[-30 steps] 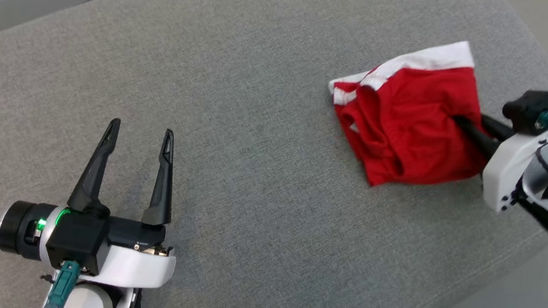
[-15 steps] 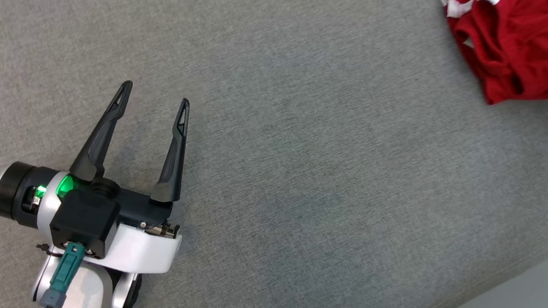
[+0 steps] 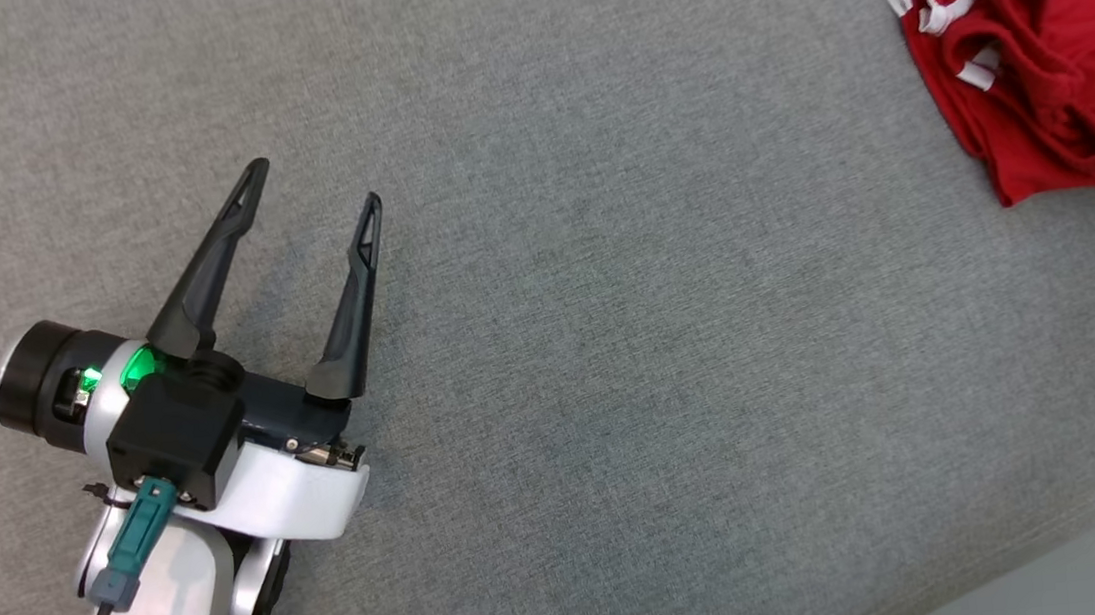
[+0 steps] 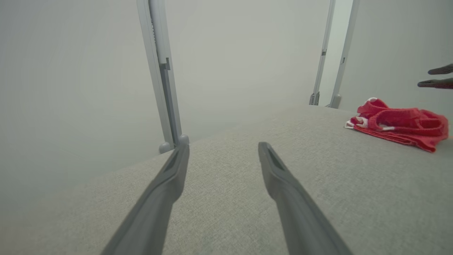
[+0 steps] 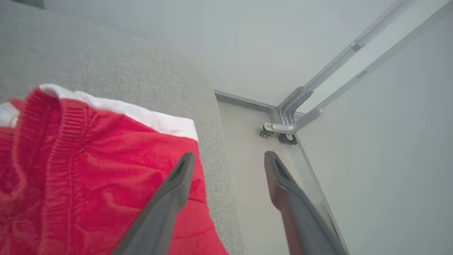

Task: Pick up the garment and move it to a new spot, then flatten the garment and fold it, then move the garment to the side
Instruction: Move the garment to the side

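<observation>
My left gripper (image 3: 314, 181) rests low over the grey cushion (image 3: 611, 342), fingers spread wide and empty, well apart from the work. My right gripper (image 5: 229, 156) hangs over the cushion's right edge, fingers apart with nothing between them, one finger above the red garment (image 3: 1037, 69). The garment lies bunched by that edge, its white band (image 5: 141, 118) along the far edge. I judge it has been folded and moved to the side, though from this crumple I can't be sure. Next I would leave the garment there and draw my right arm back.
</observation>
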Available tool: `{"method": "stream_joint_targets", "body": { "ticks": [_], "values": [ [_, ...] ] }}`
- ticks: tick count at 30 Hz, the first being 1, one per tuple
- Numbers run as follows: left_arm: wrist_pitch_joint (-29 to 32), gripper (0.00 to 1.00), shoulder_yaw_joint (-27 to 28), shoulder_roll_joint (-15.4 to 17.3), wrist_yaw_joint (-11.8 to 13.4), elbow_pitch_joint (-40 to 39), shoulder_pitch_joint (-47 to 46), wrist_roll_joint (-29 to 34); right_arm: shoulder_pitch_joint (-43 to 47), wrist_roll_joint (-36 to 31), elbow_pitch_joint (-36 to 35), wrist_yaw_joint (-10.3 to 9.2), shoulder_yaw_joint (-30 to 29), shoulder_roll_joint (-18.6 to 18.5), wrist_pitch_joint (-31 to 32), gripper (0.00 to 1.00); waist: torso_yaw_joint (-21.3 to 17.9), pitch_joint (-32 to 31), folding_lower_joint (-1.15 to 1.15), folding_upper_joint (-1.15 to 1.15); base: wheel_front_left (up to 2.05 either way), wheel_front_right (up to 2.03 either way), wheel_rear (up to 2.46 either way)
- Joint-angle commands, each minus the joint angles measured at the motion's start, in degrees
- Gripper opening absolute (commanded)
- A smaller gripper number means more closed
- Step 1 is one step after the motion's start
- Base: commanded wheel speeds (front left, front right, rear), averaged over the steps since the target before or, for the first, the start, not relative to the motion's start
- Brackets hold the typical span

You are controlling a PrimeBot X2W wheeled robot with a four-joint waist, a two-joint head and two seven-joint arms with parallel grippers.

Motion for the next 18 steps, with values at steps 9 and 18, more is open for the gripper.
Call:
{"method": "stream_joint_targets", "body": {
  "ticks": [9, 18],
  "values": [
    [-2.7, 1.0, 1.4, -1.7, 1.7, 3.8, 4.0, -3.8, 13.8, -5.7, -16.7, -0.01, -24.7, 5.6, -0.3, 1.0, 1.0, -9.2, 0.0, 0.0, 0.0, 0.0, 0.0],
    [-4.1, 1.0, 3.3, -3.0, 3.5, 6.3, 8.1, -6.7, 31.3, -15.1, -37.0, 0.0, -38.1, 18.9, -0.3, 1.0, 4.7, -15.7, 0.0, 0.0, 0.0, 0.0, 0.0]
  ]
}}
